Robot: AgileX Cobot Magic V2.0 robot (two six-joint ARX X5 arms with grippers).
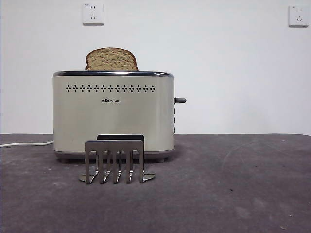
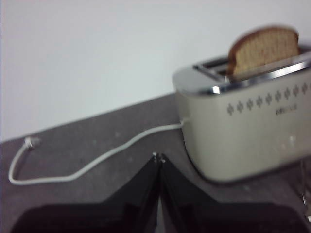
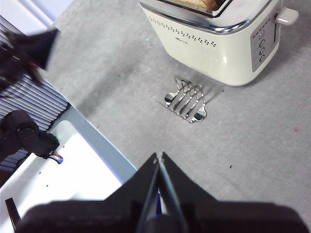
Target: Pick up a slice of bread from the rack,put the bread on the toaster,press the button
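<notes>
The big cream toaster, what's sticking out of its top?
A tan-brown wholegrain slice of bread stands in a slot of the boxy cream-white toaster. Only its domed upper part shows; the lower part is hidden inside.

The front camera looks level and close at the toaster (image 1: 113,114), which the left wrist sees beside and the right wrist from high above.

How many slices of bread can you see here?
1. The bread stands in the toaster, its domed top poking out. The rack in front holds none. A second toaster slot may hide more.
</notes>
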